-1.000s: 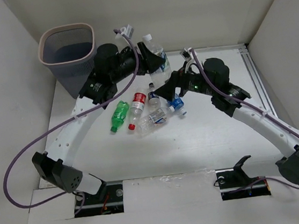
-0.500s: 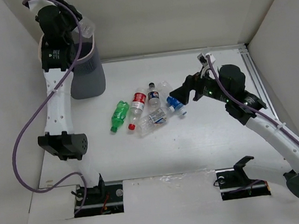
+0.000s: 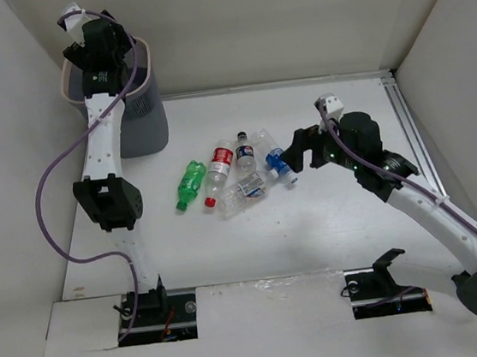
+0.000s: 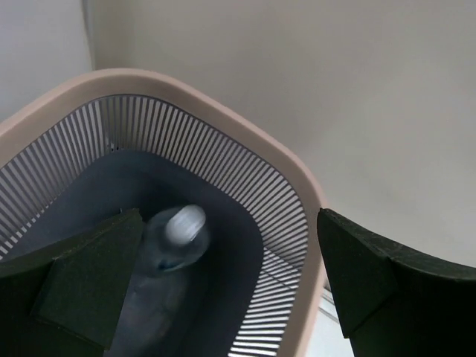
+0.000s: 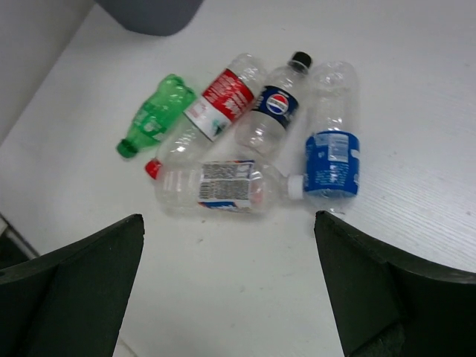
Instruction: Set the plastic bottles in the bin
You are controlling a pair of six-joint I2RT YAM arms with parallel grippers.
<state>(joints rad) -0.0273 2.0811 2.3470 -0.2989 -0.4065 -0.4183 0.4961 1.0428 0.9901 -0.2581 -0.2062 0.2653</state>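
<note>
Clear bottle (image 4: 172, 242) inside bin (image 4: 245, 141), beneath spread left pincer (image 4: 227, 271).

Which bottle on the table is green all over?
The green bottle, leftmost in the pile; the other bottles are clear with labels.

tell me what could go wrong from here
1. The bottles on the table lie packed together; the pale-label bottle abuts the blue-label bottle, so the open right fingers may pinch two or set one rolling.
2. The open left fingers hang over the bin, near its rim; pulling back low might snag it and shift the bin.
</note>
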